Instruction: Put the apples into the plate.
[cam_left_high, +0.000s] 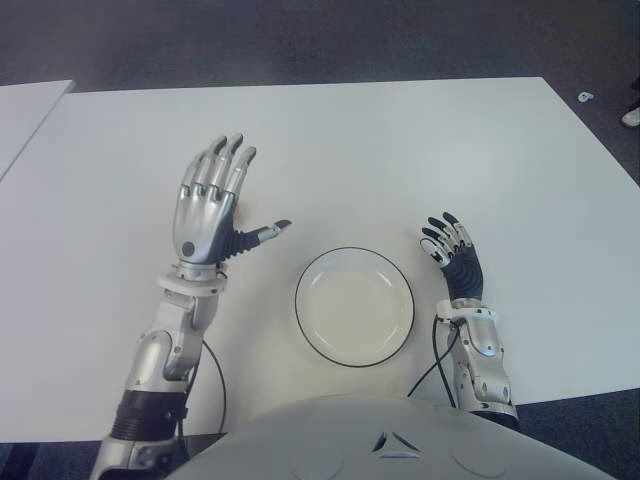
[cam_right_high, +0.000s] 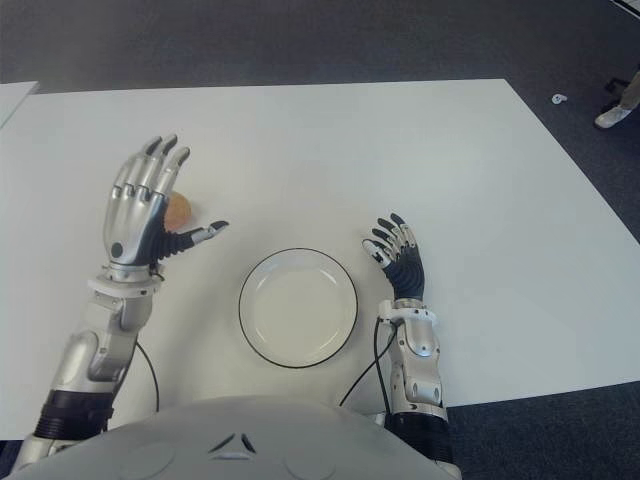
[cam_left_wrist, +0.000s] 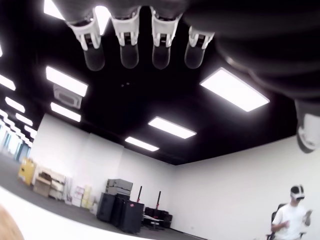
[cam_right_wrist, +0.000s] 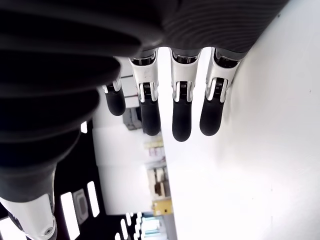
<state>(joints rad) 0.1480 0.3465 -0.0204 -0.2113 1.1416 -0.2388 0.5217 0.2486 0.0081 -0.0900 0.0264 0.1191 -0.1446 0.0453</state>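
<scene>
Plate (cam_left_high: 354, 305) sits empty, my open left hand (cam_right_high: 140, 215) hides the apple (cam_right_high: 178, 210) at ten o'clock, so I'd probably knock it rolling; right hand (cam_left_high: 452, 255) open too, holding nothing.

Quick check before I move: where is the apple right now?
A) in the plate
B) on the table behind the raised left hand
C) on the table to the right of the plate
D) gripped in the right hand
B: the right eye view shows the apple peeking out behind the open left hand, while the plate is empty and the right hand holds nothing.
</scene>
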